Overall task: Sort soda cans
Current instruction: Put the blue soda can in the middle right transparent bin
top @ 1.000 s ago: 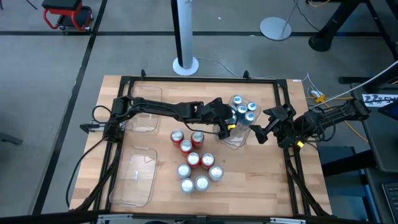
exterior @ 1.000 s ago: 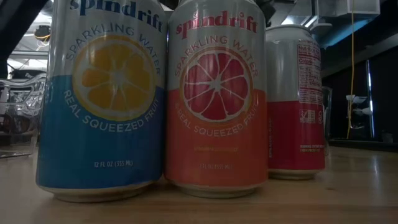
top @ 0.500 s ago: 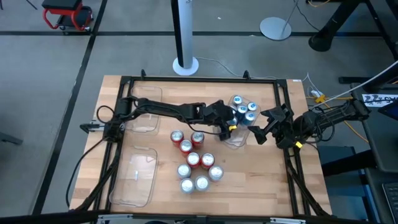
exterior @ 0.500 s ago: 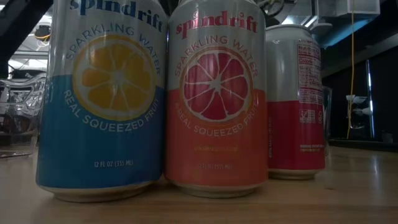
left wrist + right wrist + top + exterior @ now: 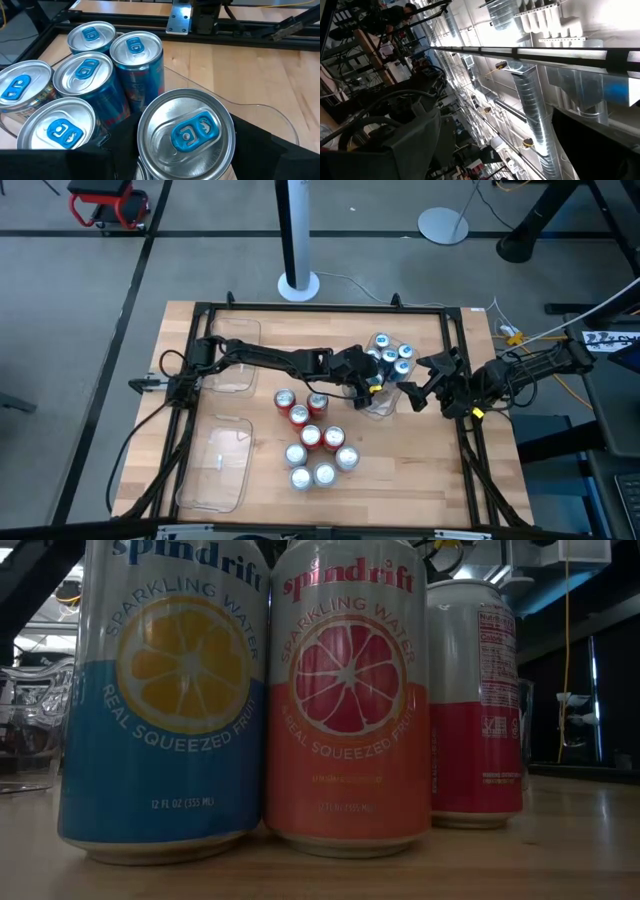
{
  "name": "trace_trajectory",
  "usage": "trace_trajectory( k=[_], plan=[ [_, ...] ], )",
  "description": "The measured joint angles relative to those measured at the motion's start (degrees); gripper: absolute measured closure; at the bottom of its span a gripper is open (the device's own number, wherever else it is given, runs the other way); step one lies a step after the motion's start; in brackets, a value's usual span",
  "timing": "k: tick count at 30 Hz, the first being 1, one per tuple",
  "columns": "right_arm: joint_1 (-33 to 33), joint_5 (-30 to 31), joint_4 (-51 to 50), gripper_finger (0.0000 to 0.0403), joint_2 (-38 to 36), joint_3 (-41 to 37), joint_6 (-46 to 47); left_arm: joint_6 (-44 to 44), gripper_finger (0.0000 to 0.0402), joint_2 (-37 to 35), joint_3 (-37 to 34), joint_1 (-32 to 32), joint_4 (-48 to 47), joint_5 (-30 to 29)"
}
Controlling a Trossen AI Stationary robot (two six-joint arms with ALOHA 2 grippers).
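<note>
We see the left gripper (image 5: pixel 372 387) reaching across the middle of the wooden table (image 5: pixel 420 470), its two dark fingers (image 5: pixel 260 145) pinching a blue soda can with a silver top and blue tab (image 5: pixel 186 134) by its sides; that can hangs over the clear rectangular plastic tray (image 5: pixel 383 404) at the table's right side, just beside the five blue silver-topped cans (image 5: pixel 391 353) already standing together in that tray's far end; in the left wrist view those five stand upright and touch one another. The right gripper (image 5: pixel 415 388) waits just beyond the tray's right edge, tilted upward, its fingers spread wide and holding nothing. Nearer the table's front, a loose cluster of red and silver-topped cans (image 5: pixel 312 437) stands on bare wood; two more clear empty plastic trays (image 5: pixel 218 463) lie along the left side. In the low view a blue lemon-printed can (image 5: pixel 165 700) touches a red grapefruit-printed can (image 5: pixel 348 700).
</note>
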Motion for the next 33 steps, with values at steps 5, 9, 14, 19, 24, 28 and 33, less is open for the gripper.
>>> trace_trajectory(
  k=[5, 9, 14, 19, 24, 28, 33],
  plan=[
    [0.0, 0.0, -0.6, 0.0023, 0.0, 0.0, 0.1, 0.0, 0.0164, 0.0, 0.0, 0.5, -0.4, 0.0],
    [0.0, 0.0, -0.6, 0.0023, 0.0, 0.0, 0.1, -0.1, 0.0164, 0.0, 0.0, 1.0, -0.5, 0.1],
    [0.0, 0.0, -0.7, 0.0023, 0.0, 0.0, 0.2, -0.1, 0.0164, 0.0, 0.0, 1.1, -0.5, 0.3],
    [0.0, 0.0, -1.2, 0.0023, 0.0, 0.0, 0.2, -0.9, 0.0164, 0.0, 0.0, 1.1, -0.4, 0.3],
    [0.0, 0.0, -1.2, 0.0023, 0.0, 0.0, 0.2, -2.5, 0.0164, 0.0, 0.0, 1.6, -0.5, 0.5],
    [0.0, 0.0, -1.2, 0.0023, 0.0, 0.0, 0.2, -2.1, 0.0148, 0.1, 0.0, 2.0, -0.5, 0.4],
    [0.0, 0.0, -1.2, 0.0023, 0.0, 0.0, 0.2, -1.8, 0.0108, 0.1, -0.1, 2.8, -0.4, 0.0]
  ],
)
